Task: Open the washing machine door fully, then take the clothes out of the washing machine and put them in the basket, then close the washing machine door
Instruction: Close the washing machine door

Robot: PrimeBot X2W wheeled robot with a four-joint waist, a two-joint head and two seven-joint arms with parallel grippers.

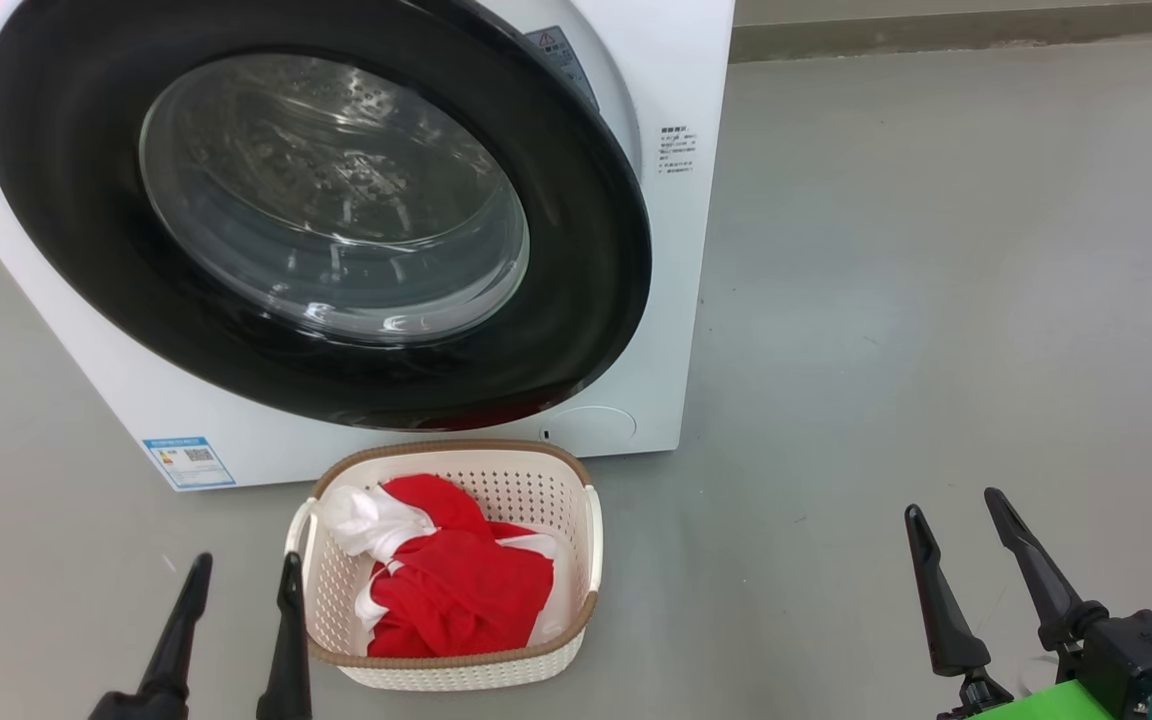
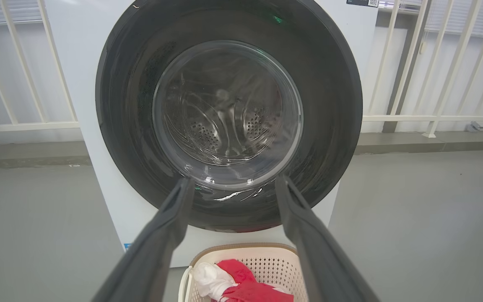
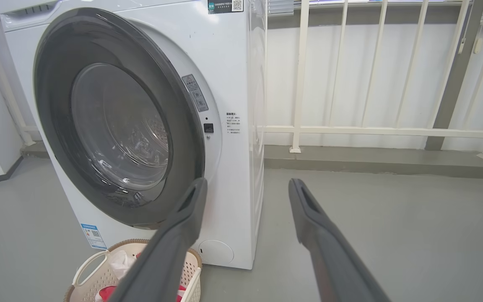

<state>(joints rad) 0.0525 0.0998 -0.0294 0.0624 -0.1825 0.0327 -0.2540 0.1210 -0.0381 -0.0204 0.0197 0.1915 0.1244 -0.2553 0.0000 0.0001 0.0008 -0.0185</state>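
Beside basket, left gripper points at door, fingers apart; right gripper parted.

Glossy black round glass-windowed door blocks the mouth of the white box-shaped washing machine; smooth grey floor on its right lies open.
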